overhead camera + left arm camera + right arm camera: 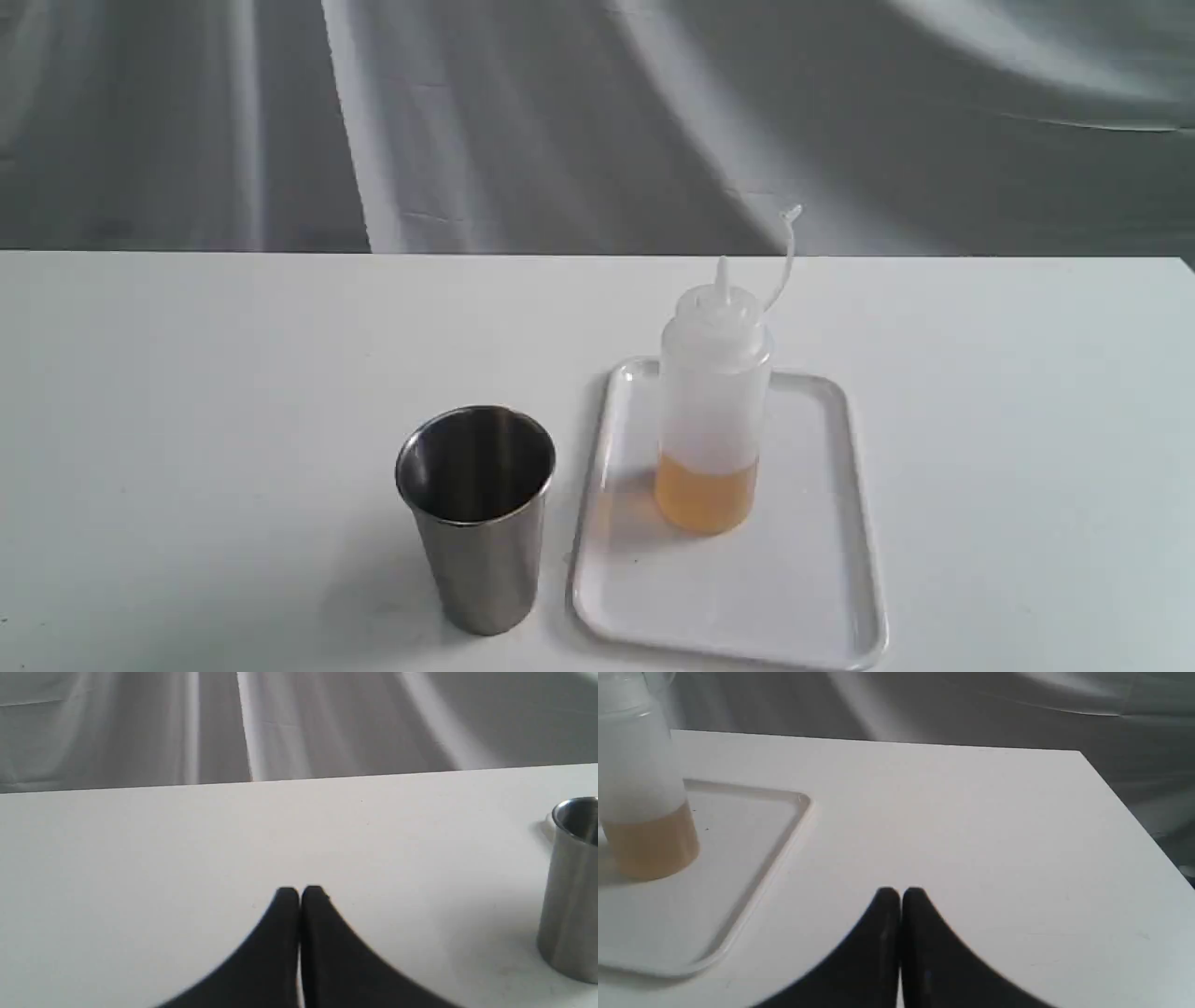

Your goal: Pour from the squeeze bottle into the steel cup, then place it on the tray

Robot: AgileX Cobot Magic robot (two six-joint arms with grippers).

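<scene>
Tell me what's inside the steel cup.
The steel cup shows only bare reflective inner wall. Its bottom is hidden behind the near wall, so any liquid there cannot be seen.

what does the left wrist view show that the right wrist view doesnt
Only the left wrist view: the steel cup, upright, and the shut left tool. Only the right wrist view: the squeeze bottle, holding amber liquid, standing on the tray, and the shut right tool. Both: the white table and grey draped backdrop.
</scene>
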